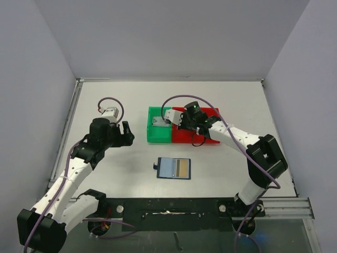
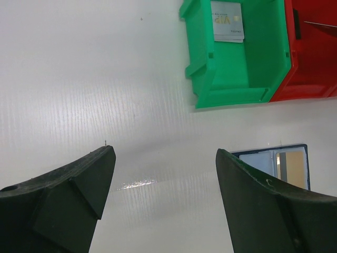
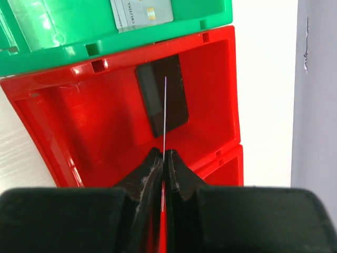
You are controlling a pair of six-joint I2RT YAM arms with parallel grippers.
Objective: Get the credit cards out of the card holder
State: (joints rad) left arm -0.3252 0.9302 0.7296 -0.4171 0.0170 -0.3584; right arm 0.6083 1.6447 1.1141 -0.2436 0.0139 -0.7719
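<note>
Card holder lies open and flat on the tabletop, roughly mid-width, closer to the near edge than the trays, closure tab pointing to the left edge. Gold-orange card with dark stripe sits in its right pocket, left pocket looks pale blue. Green tray and red tray touch side by side just beyond the holder toward the far edge, green on the left. Silver-grey card lies flat in the green tray by its far wall. Right gripper hangs over the red tray, fingers clenched on a thin card seen edge-on, face colour can't tell. Dark rectangle on the red tray floor right under it, second card or shadow, can't tell. Left gripper is over bare tabletop left of the green tray, well apart from the holder, fingers spread wide and released, grasping nothing. From the left wrist view the holder's corner shows just past the right finger
</note>
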